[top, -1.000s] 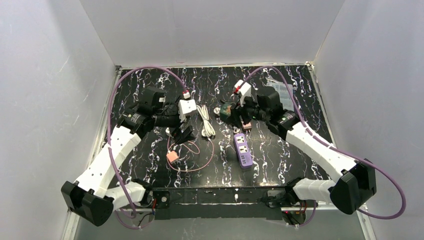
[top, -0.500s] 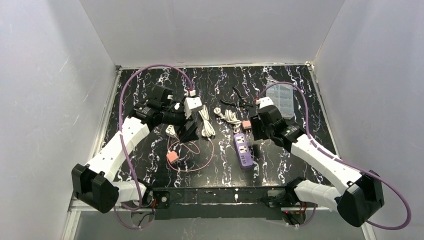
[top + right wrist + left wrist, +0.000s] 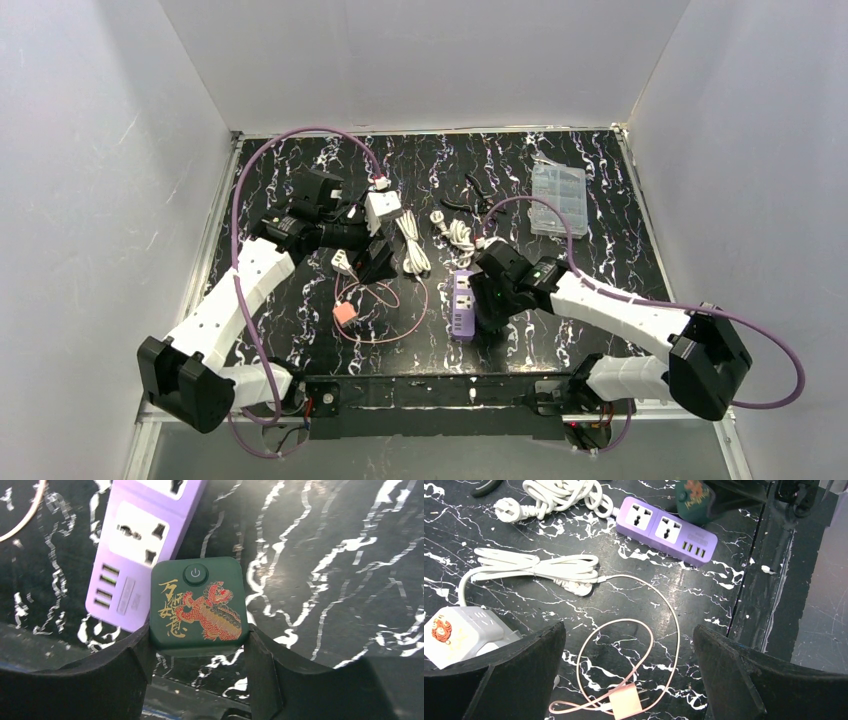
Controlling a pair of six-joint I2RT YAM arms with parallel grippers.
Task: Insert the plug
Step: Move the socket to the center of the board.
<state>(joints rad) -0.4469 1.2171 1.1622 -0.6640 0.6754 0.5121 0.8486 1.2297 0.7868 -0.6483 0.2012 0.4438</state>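
we pinch plug [image 3: 200, 605] in right gripper [image 3: 197, 647], centre frame; strip [image 3: 117, 605] upper left. left gripper [image 3: 628, 635] spread wide, empty. prongs hidden: we should centre plug over socket [image 3: 139, 541], keep level, press straight down.

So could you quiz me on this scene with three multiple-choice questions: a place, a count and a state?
1. Where is the green cube? A lying loose; B in the right hand; C plugged in.
2. How many large sockets has the purple power strip? A two; B four; C six.
3. How is the left hand? A shut tight; B out of sight; C open, empty.
Answers: B, its fingers clamp the cube's sides; A, two sit side by side; C, its fingers stand wide apart with nothing between.
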